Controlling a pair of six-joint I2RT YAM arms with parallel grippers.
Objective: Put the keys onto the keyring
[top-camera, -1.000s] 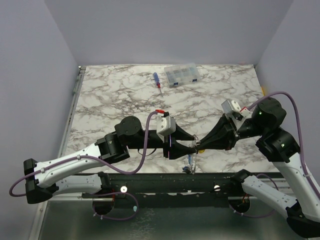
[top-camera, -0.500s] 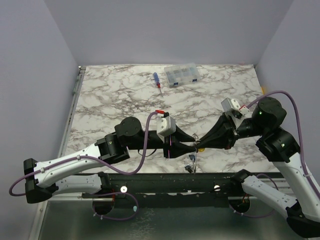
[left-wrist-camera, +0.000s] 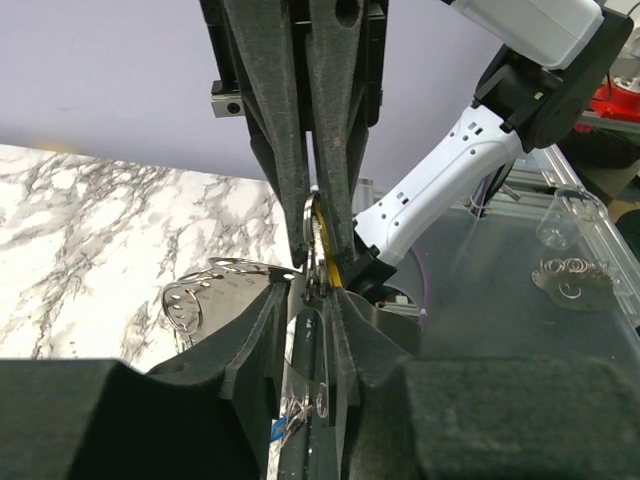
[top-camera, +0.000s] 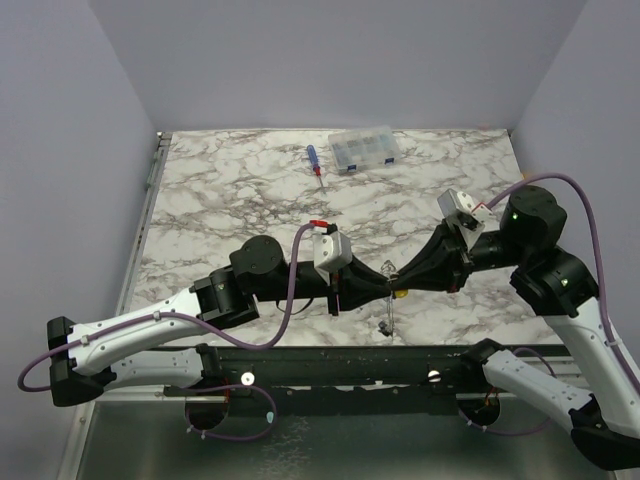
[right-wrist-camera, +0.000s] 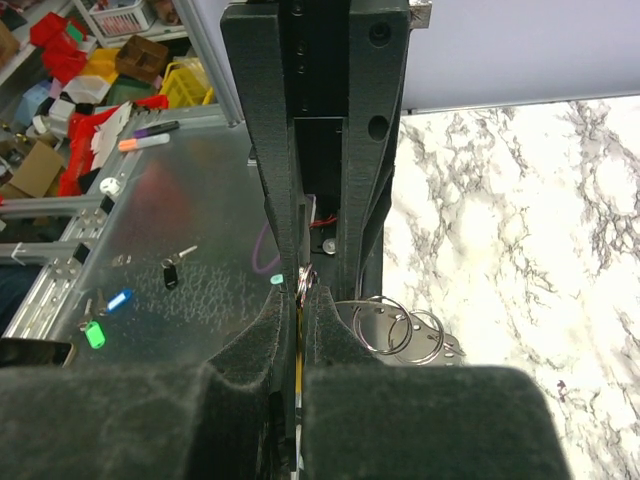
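My two grippers meet tip to tip just above the table's near edge. The left gripper [top-camera: 383,283] [left-wrist-camera: 318,295] is slightly open around the grey keyring [left-wrist-camera: 316,245], which shows edge-on between its tips. The right gripper [top-camera: 401,288] [right-wrist-camera: 303,298] is shut on a yellow-headed key [right-wrist-camera: 299,355] [top-camera: 400,294], held against the ring [right-wrist-camera: 306,282]. A small bunch of keys [top-camera: 385,320], one of them blue [left-wrist-camera: 280,428], hangs below the ring. A perforated metal tab with smaller split rings [right-wrist-camera: 388,325] [left-wrist-camera: 205,292] sticks out to the side.
A blue-and-red screwdriver [top-camera: 315,166] and a clear compartment box [top-camera: 364,149] lie at the far edge. The black rail [top-camera: 340,360] runs under the grippers. Loose keys [right-wrist-camera: 168,272] and spare rings [left-wrist-camera: 565,275] lie on the lower shelf beyond the table.
Both grippers have stayed almost in place, still tip to tip. The dangling keys hang at about the same height. The right wrist has moved slightly left.
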